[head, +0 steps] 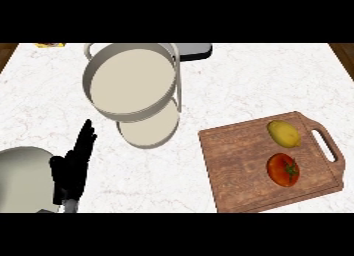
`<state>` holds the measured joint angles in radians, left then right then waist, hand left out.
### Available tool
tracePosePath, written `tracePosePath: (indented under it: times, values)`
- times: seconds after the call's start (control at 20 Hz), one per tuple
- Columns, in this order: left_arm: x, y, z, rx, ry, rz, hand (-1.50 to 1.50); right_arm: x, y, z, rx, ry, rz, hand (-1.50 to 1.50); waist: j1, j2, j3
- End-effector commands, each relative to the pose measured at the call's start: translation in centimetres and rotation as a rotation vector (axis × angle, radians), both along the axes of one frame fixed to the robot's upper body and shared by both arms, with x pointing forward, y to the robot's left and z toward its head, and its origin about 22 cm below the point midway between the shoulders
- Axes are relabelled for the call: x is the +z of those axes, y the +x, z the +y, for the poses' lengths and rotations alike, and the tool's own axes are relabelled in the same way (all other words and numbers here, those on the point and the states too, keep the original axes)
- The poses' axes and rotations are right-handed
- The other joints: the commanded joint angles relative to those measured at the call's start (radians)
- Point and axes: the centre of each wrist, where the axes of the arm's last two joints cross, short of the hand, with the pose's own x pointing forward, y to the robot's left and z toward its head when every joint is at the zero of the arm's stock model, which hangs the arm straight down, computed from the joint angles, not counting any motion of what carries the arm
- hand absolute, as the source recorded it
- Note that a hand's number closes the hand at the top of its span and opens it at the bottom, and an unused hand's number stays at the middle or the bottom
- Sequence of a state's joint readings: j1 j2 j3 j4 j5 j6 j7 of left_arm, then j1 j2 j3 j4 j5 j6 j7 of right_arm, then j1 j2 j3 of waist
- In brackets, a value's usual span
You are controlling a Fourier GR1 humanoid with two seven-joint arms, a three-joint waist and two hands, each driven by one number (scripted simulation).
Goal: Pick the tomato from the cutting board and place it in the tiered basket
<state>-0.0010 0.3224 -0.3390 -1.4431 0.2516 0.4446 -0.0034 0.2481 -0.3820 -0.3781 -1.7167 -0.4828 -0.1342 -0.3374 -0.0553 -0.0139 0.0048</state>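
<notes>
Head view: left hand (pixel 71 164) open (fingers straight), near tiered basket (pixel 132 80).

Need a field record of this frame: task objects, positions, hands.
cutting board: counter right, handle slot at right
tomato: on board, near end, untouched
yellow fruit: on board, behind tomato, apart from it
tiered basket: counter middle, far side; nothing seen in either tier
left hand: open, fingers up, resting lower left
right hand: not in view
status: pick not yet begun
</notes>
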Motion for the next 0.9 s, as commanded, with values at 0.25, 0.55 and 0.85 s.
tracePosePath:
  times: [0.25, 0.55, 0.85]
  values:
    - [-3.1, -2.8, 1.6, 0.042, 0.051, 0.087, 0.0, 5.4, -6.3, 0.3, 0.174, -0.424, 0.454, -1.5, 0.011, 0.012, -0.013]
    - [-2.6, -2.5, 0.4, 0.034, 0.045, 0.078, 0.0, 7.4, -8.4, 4.1, 0.045, -0.629, 0.634, -1.5, 0.033, 0.014, -0.009]
    - [-2.3, -0.5, 1.3, 0.016, 0.036, 0.079, 0.0, 9.0, -7.5, 8.7, -0.066, -0.649, 0.675, -1.5, 0.056, 0.018, -0.007]
